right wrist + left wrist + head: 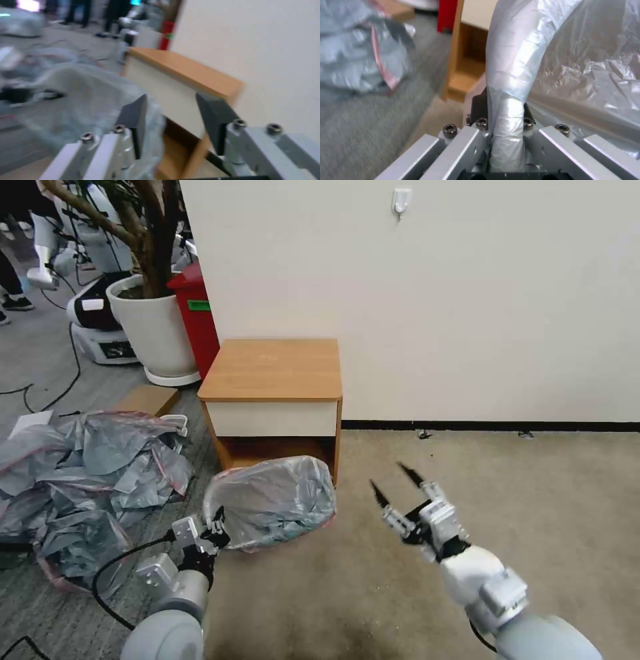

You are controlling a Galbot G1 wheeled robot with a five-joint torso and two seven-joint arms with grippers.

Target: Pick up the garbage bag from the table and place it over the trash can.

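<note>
Gripping the can's (230, 497) near rim through the plastic, the left gripper (215, 528) pinched both together; in the left wrist view the bag-wrapped rim ran straight between its pressed fingers (479, 106). The bag (277, 497) lay stretched over the can, its pink band along the lower edge, and the can stood tilted on the carpet, mouth toward the robot, just in front of the table's (273, 370) shelf recess. The table top carried nothing.

The step in hand looked like the last tidying of the fit, or the release. To do it well, the left gripper would want to keep its pinch square on the rim and not twist, since the film was thin and could tear or slip off the far side. The can seemed to lean on that grip, so letting go abruptly might tip it; easing it upright first would be safer. If the far side still sat loose, the right gripper (400, 488) was placed to tuck it down.

The left arm reached forward and low from the lower left, wrist turned so the fingers closed across the rim from outside and inside. The right arm came in from the lower right, raised above the carpet, its fingers (381, 493) spread wide and empty, pointing toward the can's right side but well apart from it.
</note>
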